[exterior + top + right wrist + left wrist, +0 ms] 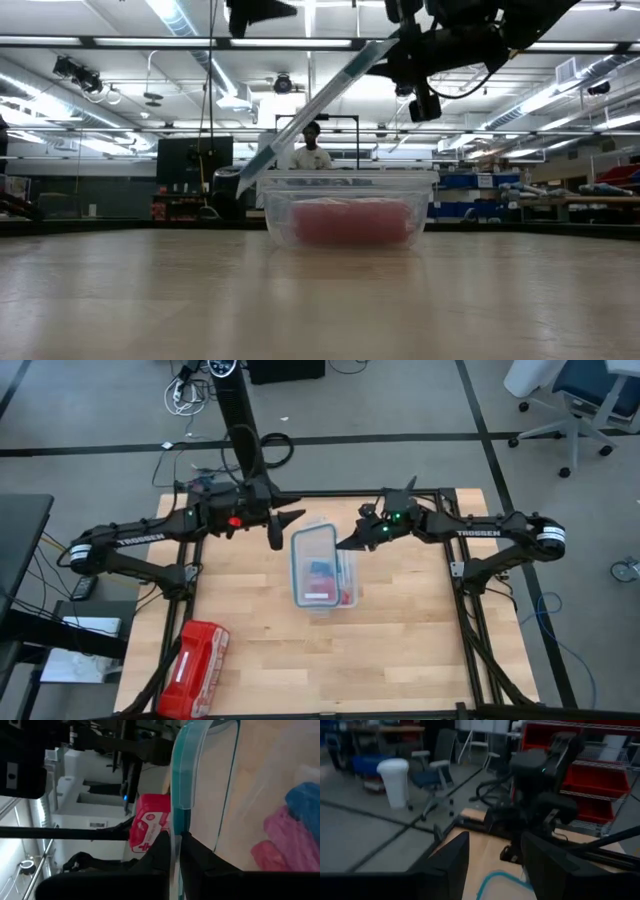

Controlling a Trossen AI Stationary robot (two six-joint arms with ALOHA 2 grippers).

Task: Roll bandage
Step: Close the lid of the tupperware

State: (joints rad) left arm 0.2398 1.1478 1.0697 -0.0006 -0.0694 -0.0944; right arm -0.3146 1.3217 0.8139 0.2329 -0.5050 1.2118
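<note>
Lifting of the container lid (318, 556) is the step in hand, judged a preliminary to rolling. High view: clear plastic container (322, 598) at mid-table on the wooden table (400, 650), its teal-rimmed lid raised over it; right gripper (346, 543) at the lid's right edge; left gripper (277, 532) just beside the lid's left side, apart from it, fingers visibly parted; red plastic-wrapped pack (194, 666) near the table's front left corner. Contents show red and a little blue through the lid. Low view: lid (310, 105) tilted steeply, one end held high, the other down near the container (350, 210) rim; a pink-red mass shows through the wall; a person stands in the room behind. Left wrist view: own fingers partly open, holding nothing, facing the other arm across the table; a teal curve of lid rim low between them. Right wrist view: fingers pinched closed on the lid's teal edge (182, 775); bandage (305, 802) lies inside the container, bright blue, beside pink-red rolls (290, 837). Handling note: keep the pinch square on the rim, carry the lid well clear, set it flat, since a thin edge hold may slip or swing.
</note>
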